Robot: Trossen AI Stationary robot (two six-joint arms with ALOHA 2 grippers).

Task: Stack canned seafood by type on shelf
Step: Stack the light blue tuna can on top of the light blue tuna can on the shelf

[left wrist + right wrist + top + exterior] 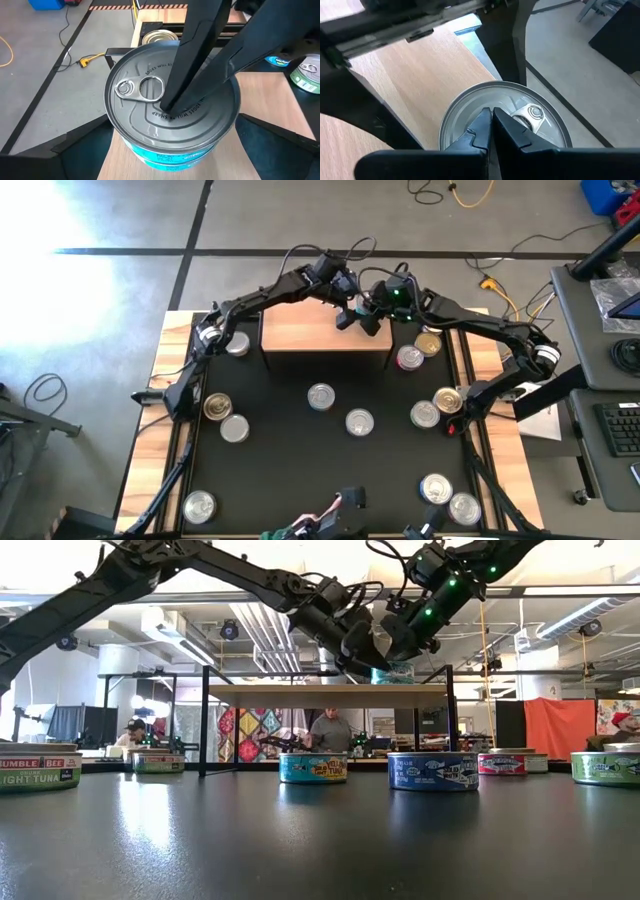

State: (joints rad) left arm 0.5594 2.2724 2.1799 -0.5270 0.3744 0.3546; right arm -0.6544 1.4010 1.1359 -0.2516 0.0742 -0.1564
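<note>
A can of seafood (172,115) with a silver pull-tab lid and a teal label stands on the shelf (300,332), near its right end; it also shows in the low view (395,673). My left gripper (345,315) is open, with one finger (75,142) on each side of the can and apart from it. My right gripper (491,122) is shut, its tips on the can's lid. Several more cans lie on the black table, such as a silver-lidded one (321,396). My right gripper presses its shut fingertips (167,105) down on the can's lid (470,107), near the lid's middle and beside the pull tab. The fingers come slanting down from above, from the table's right side. The can stands upright on the shelf.
Cans lie on the table on both sides: gold-lidded ones (217,406) (429,343), silver ones (359,421) (425,414) (200,505) (436,488). The shelf's left half is bare wood. People (330,730) sit in the room beyond the table.
</note>
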